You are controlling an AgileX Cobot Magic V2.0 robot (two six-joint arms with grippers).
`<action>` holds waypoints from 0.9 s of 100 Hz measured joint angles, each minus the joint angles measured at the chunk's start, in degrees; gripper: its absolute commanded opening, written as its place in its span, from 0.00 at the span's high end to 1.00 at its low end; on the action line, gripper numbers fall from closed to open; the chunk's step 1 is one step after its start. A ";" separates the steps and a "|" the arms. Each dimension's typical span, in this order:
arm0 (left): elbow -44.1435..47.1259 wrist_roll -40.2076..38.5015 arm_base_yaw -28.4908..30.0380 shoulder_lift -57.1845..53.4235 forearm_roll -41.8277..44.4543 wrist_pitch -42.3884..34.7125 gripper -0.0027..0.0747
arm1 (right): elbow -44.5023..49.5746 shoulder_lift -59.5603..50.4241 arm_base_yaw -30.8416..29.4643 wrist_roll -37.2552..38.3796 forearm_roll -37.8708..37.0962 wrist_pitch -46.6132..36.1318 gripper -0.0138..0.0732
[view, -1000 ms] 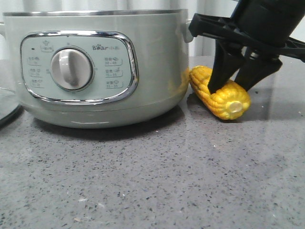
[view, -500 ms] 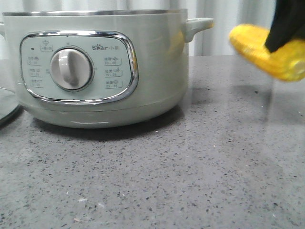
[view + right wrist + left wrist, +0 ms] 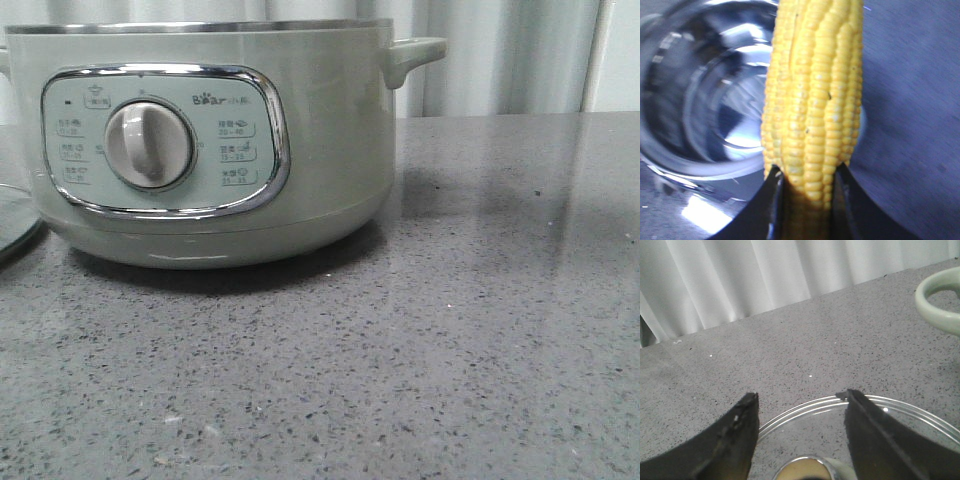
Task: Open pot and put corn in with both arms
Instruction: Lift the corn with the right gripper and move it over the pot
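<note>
One corn cob (image 3: 812, 105) is gripped at its lower end between the right gripper's (image 3: 807, 192) black fingers (image 3: 772, 200); its long axis runs straight up the frame centre. Behind it, upper left, the pot's shiny steel interior (image 3: 705, 95) is seen, contents not discernible. In the front view the pale-green pot (image 3: 200, 140) fills the upper left, lidless. The left gripper (image 3: 800, 412) is spread wide, empty, above a glass lid (image 3: 865, 412) on the grey countertop (image 3: 790, 350).

We see the pale-green pot (image 3: 200, 140) standing upright at upper left of the front view, lid off, steel rim bare. The yellow corn (image 3: 812, 100) fills the right wrist view's centre, above the pot's shiny interior.
</note>
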 measured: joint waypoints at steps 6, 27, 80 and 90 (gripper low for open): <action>0.00 0.00 0.00 0.00 0.00 0.00 0.53 | -2.91 2.93 2.58 -0.24 0.11 -0.31 0.91; 0.00 0.00 0.00 0.00 0.00 0.00 0.53 | -12.40 15.27 6.84 -1.29 0.43 -1.70 0.91; 0.00 0.00 0.00 -0.11 0.00 0.00 0.53 | -19.03 26.19 7.85 -2.22 0.43 -1.10 0.33; 0.00 0.00 0.00 -0.11 0.00 0.00 0.53 | -19.05 26.19 7.94 -2.44 0.43 -1.22 0.34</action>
